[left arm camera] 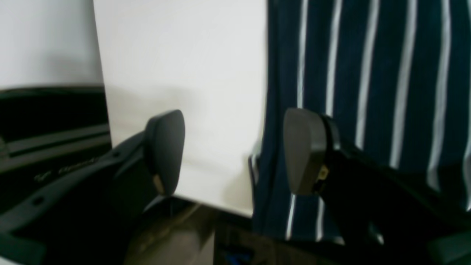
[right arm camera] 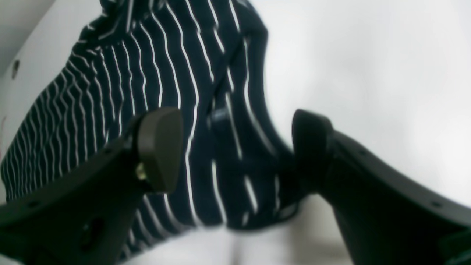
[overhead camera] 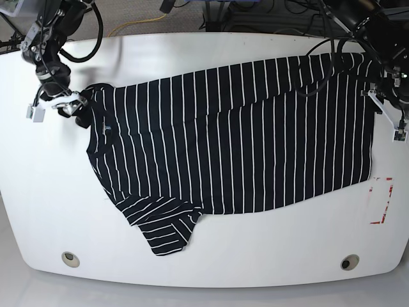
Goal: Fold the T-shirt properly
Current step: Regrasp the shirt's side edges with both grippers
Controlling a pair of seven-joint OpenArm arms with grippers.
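The black T-shirt [overhead camera: 236,141] with thin white stripes lies spread on the white table [overhead camera: 51,192], collar to the left, hem to the right, one sleeve bunched at the front left. My right gripper [overhead camera: 57,105] hovers at the collar end. In the right wrist view it [right arm camera: 235,151] is open, with wrinkled striped fabric [right arm camera: 165,73] lying under and between the fingers. My left gripper [overhead camera: 386,115] is at the hem end. Seen from the left wrist, it [left arm camera: 235,154] is open and straddles the shirt's edge [left arm camera: 368,73], one finger over bare table, the other over fabric.
A red-and-white marking [overhead camera: 382,200] lies on the table just right of the hem. Two round holes [overhead camera: 71,259] [overhead camera: 348,262] sit near the front edge. Cables and equipment crowd the back edge. The table's edge [left arm camera: 206,206] runs close under my left gripper.
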